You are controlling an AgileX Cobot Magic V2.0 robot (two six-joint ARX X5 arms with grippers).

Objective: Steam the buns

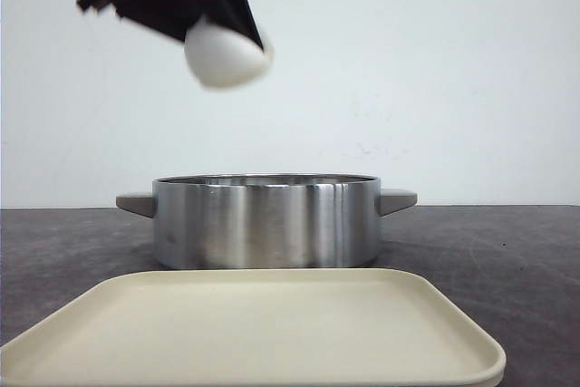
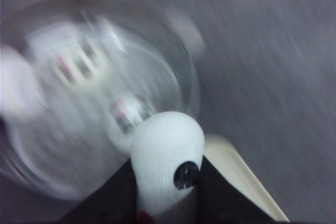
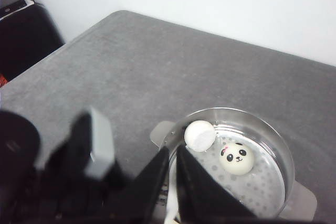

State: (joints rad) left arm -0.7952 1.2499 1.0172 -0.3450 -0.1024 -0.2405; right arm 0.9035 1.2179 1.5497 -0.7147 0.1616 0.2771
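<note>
My left gripper point(image 1: 227, 43) is high above the table, left of the pot's middle, and is shut on a white bun point(image 1: 227, 56). In the blurred left wrist view this bun point(image 2: 168, 156) sits between the black fingers point(image 2: 220, 192) with one black eye showing. The steel pot point(image 1: 265, 219) stands mid-table. In the right wrist view a panda-faced bun point(image 3: 236, 158) lies on the pot's perforated steamer plate point(image 3: 262, 187). A plain white bun point(image 3: 200, 135), face hidden, shows at the pot's rim. My right gripper point(image 3: 173, 153) is high above the pot's side, jaws nearly together on something thin and white.
A cream tray point(image 1: 254, 333) lies on the dark grey table point(image 1: 507, 251) in front of the pot, and no buns show on it. The pot has flat side handles point(image 1: 397, 199). A white wall stands behind. A blurred dark and grey shape point(image 3: 89, 145) fills the right wrist view's lower left.
</note>
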